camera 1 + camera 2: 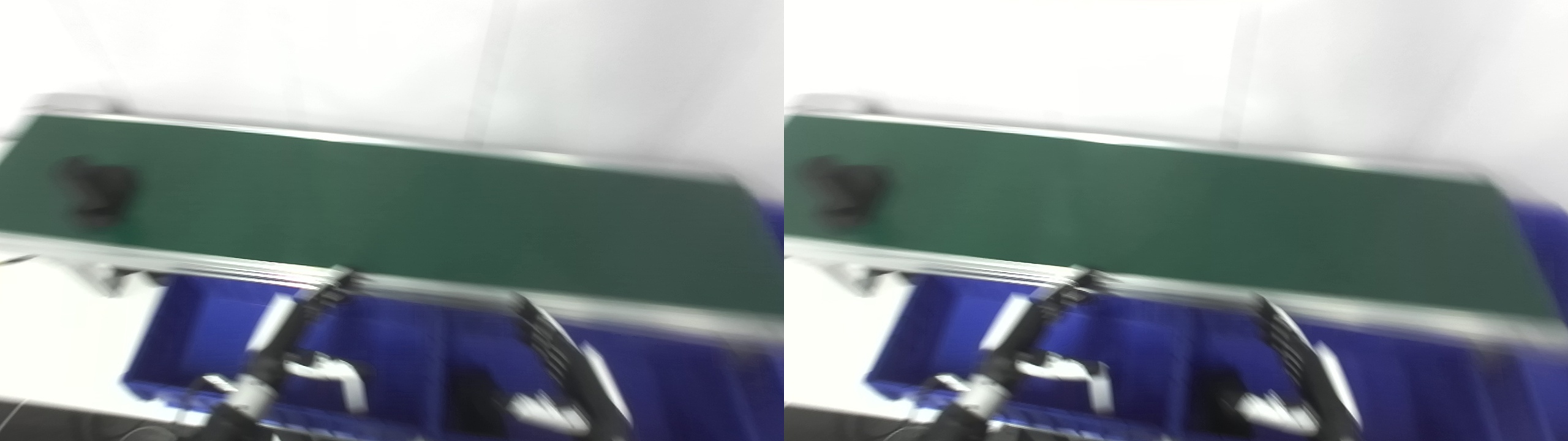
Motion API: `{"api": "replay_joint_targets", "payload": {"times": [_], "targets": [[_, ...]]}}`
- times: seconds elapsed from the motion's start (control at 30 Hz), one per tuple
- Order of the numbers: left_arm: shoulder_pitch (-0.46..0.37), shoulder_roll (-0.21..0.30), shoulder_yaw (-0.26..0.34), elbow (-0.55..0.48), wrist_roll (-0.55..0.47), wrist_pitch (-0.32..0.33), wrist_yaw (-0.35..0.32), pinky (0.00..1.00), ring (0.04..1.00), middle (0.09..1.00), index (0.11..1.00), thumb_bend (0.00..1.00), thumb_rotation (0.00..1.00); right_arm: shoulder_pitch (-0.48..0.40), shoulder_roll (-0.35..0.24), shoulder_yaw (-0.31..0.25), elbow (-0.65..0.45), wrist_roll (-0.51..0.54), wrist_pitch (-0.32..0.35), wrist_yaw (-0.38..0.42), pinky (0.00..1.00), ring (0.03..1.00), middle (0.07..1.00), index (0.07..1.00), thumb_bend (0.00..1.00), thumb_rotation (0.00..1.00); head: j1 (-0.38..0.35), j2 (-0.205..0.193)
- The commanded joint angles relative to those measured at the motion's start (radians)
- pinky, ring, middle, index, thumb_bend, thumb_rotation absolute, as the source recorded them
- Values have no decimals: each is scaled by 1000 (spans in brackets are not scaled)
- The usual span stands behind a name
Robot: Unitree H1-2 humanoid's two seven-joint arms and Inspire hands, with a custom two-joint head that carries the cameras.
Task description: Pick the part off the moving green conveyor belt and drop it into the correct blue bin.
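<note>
No readable text anywhere; the blur perhaps hides some.

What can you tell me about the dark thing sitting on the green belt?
The dark part looks black and lumpy, but the picture is too blurry to show its real shape or what it is made of. It lies on the green conveyor belt, close to the belt's left end and a little nearer the front rail than the back one. Nothing else touches it. Both hands are far from it, down over the blue bins.

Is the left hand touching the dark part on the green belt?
Apart. In the left eye view the dark part lies at the belt's far left end, while the left hand is over the blue bins, with bare belt between them.
</note>
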State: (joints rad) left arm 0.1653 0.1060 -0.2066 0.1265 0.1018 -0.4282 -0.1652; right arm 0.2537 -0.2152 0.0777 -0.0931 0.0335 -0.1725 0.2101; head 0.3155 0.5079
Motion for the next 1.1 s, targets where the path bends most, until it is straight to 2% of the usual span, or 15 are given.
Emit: {"api": "replay_joint_targets", "payload": {"times": [0.0,0.13,0.23,0.33,0.47,0.6,0.77,1.07], "targets": [[-21,-19,-10,-1,23,-41,28,830,887,906,877,951,282,-13,-12,-14,24,34,-85,17,932,928,937,941,861,207,34,-16],[-32,-43,-27,28,57,-41,55,799,876,909,877,960,253,-29,-24,-28,98,63,-143,33,963,941,948,952,861,208,78,-45],[-42,-45,-46,46,70,-41,76,819,883,910,877,949,250,-38,-29,-33,138,74,-176,44,976,955,955,957,848,187,86,-57],[-54,-44,-67,66,80,-41,104,837,891,912,878,944,258,-46,-28,-38,169,96,-198,56,996,975,966,971,827,139,93,-79],[-69,-38,-94,93,94,-42,145,832,890,911,876,945,261,-55,-29,-43,195,91,-218,57,995,979,971,981,819,136,88,-104],[-83,-31,-117,118,89,-42,170,867,898,907,874,956,267,-72,-29,-45,241,102,-252,65,1000,988,979,998,800,117,82,-122],[-98,-24,-137,141,85,-42,193,872,897,902,869,962,255,-83,-22,-51,258,112,-266,67,1000,993,978,999,781,54,74,-144],[-112,-21,-160,156,90,-42,208,885,906,903,871,962,241,-79,3,-109,180,150,-292,51,980,941,934,967,755,113,67,-135]]}}
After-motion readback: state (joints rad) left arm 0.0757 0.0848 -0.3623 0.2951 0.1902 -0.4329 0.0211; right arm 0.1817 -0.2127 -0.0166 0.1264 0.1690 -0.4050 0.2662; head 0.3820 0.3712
